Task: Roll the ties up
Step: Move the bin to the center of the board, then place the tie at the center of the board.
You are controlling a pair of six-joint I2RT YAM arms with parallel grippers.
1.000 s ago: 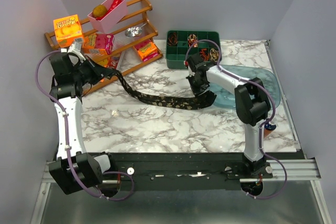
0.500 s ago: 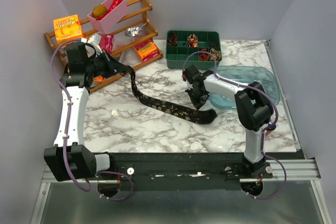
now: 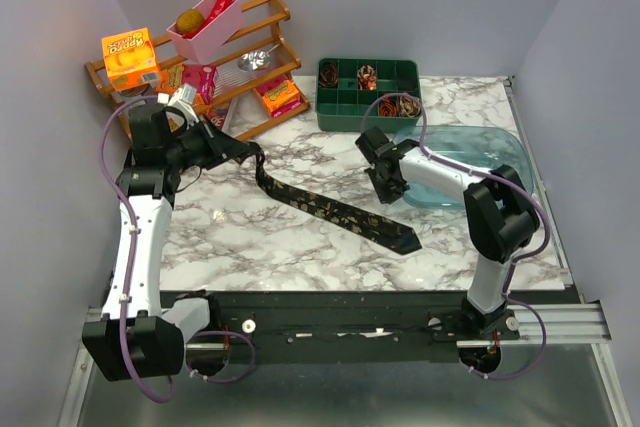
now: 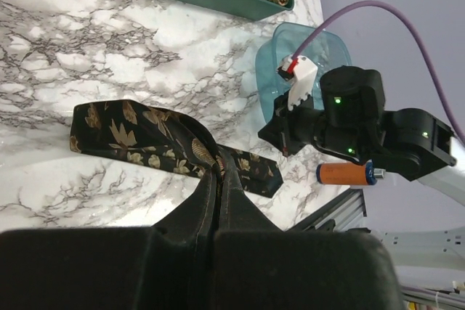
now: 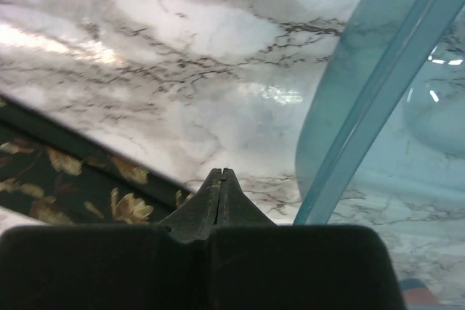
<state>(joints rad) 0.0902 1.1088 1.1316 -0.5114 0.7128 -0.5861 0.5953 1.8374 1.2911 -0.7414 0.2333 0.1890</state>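
A dark tie with a tan-gold flower pattern lies straight and diagonal on the marble table, its wide pointed tip near the front. My left gripper is shut on its narrow end at the left. In the left wrist view the tie bunches into folds where it enters the left gripper. My right gripper is shut and holds nothing. It hovers above the marble beside the tie's wide part. In the right wrist view the right gripper has the tie at its lower left. Small coiled ties sit in the green tray.
The green divided tray stands at the back centre. A clear blue tray lies right of my right gripper, its rim close to the fingertips. A wooden rack with boxes and a pink bin fills the back left.
My left gripper swung inward with the narrow end. The tie went from a sagging curve to a straight diagonal, and its wide tip slid toward the front. My right gripper shifted slightly right, off the tie.
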